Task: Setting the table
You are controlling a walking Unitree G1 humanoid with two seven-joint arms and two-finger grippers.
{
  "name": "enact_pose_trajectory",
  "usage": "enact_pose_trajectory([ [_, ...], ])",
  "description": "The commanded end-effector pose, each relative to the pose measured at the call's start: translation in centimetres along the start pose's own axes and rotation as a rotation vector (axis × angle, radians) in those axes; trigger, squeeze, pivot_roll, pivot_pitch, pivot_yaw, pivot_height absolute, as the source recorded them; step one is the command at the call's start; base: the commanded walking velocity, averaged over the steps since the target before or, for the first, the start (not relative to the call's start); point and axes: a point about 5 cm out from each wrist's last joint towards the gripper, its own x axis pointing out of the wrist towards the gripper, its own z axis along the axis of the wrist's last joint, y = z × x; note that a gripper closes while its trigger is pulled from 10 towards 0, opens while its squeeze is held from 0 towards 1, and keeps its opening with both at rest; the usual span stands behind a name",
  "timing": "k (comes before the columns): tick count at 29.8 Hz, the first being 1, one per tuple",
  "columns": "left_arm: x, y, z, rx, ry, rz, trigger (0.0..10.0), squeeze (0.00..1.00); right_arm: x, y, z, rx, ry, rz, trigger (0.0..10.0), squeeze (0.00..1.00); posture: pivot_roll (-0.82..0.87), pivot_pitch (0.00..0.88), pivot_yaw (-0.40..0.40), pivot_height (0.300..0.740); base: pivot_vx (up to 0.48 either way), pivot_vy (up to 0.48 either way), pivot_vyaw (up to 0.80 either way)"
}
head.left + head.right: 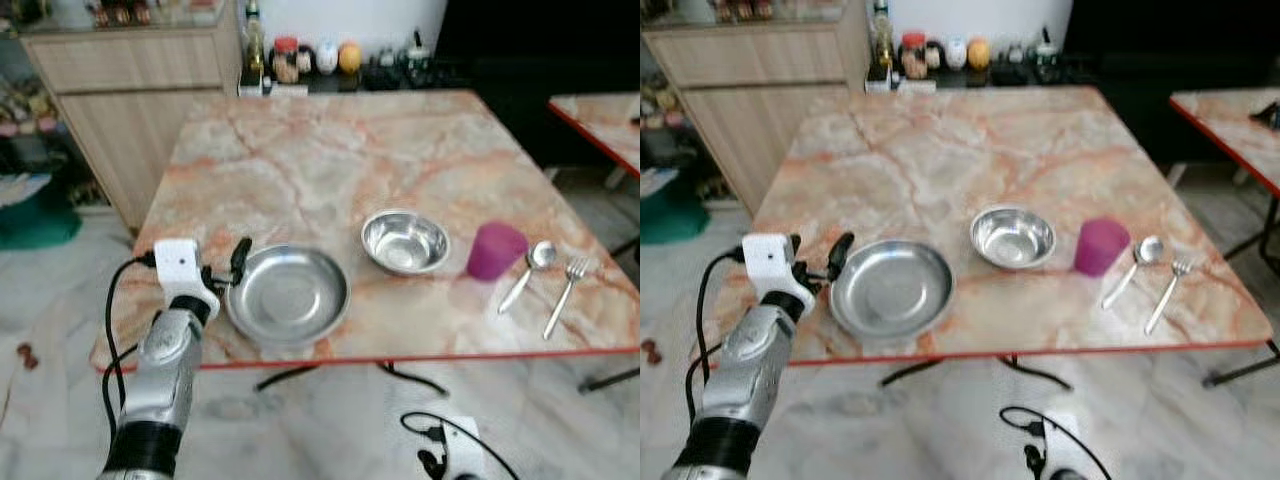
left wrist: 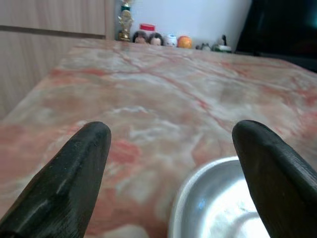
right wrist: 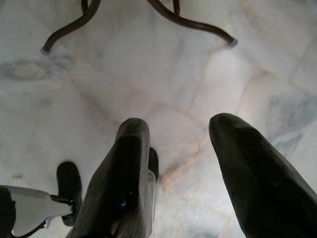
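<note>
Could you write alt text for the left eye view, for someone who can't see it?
The robot's left gripper, fingers open, reaches the left rim of a steel plate on a marble table. To its right: steel bowl, purple cup, spoon, fork.

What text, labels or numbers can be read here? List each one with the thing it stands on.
None can be read.
Jars and bottles on the counter behind the table: any labels are too small and blurred.
Plate, bowl, cup, spoon, fork: no print shows.
Left gripper, open beside the plate: its white wrist block shows no legible mark.
</note>
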Motion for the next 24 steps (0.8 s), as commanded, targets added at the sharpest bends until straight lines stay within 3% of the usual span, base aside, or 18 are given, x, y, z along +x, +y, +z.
enact_pose_trajectory([
  [1, -0.3, 0.5, 0.0, 0.033, 0.023, -0.008, 10.0, 0.0, 0.0, 0.4, -0.3, 0.007, 0.01, 0.01, 10.0, 0.0, -0.03, 0.0, -0.001, 0.732, 0.0, 0.0, 0.0],
  [3, -0.4, 0.4, -0.1, 0.06, 0.037, -0.024, 10.0, 0.0, 0.0, 0.3, -0.3, 0.008, 0.011, 0.009, 10.0, 0.0, -0.03, 0.0, 0.003, 0.732, 0.0, 0.0, 0.0],
  [7, -0.9, 0.3, -0.2, 0.031, 0.066, -0.052, 10.0, 0.0, -0.1, 0.0, -0.4, 0.013, 0.013, 0.003, 10.0, 0.0, -0.03, 0.0, 0.006, 0.732, 0.0, 0.0, 0.0],
  [8, -1.2, 0.2, -0.4, 0.03, 0.082, -0.073, 10.0, 0.64, -0.1, 0.0, -0.5, 0.013, 0.015, 0.002, 10.0, 0.0, -0.02, 0.0, 0.005, 0.732, 0.0, 0.0, 0.0],
  [10, -1.3, 0.2, -0.4, 0.034, 0.09, -0.084, 10.0, 0.64, -0.1, -0.1, -0.5, 0.013, 0.015, 0.002, 10.0, 0.0, -0.02, 0.0, 0.005, 0.732, 0.0, 0.0, 0.0],
  [11, -1.4, 0.1, -0.5, 0.033, 0.106, -0.091, 10.0, 1.0, -0.1, 0.0, -0.5, 0.013, 0.016, 0.002, 10.0, 0.0, -0.02, 0.0, 0.006, 0.732, 0.0, 0.0, 0.0],
  [14, -1.5, 0.1, -1.0, 0.014, 0.161, -0.101, 10.0, 1.0, 0.0, 0.4, -0.4, 0.012, 0.014, 0.009, 10.0, 0.0, -0.02, 0.0, 0.006, 0.732, 0.0, 0.0, 0.0],
  [15, -1.5, 0.2, -1.5, 0.029, 0.188, -0.082, 10.0, 0.0, 0.1, 0.9, -0.3, 0.016, 0.012, 0.016, 10.0, 0.0, -0.01, 0.0, 0.006, 0.732, 0.0, 0.0, 0.0],
  [20, -1.3, 0.5, -2.2, 0.032, 0.227, -0.039, 10.0, 0.0, 0.2, 1.5, -0.1, 0.036, 0.002, 0.014, 10.0, 0.0, -0.01, 0.0, 0.007, 0.732, 0.0, 0.0, 0.0],
  [24, -1.0, 0.4, -2.5, 0.006, 0.268, -0.041, 10.0, 0.0, 0.2, 0.9, 0.3, 0.062, -0.012, -0.016, 10.0, 0.0, -0.02, 0.0, 0.013, 0.732, 0.0, 0.0, 0.0],
])
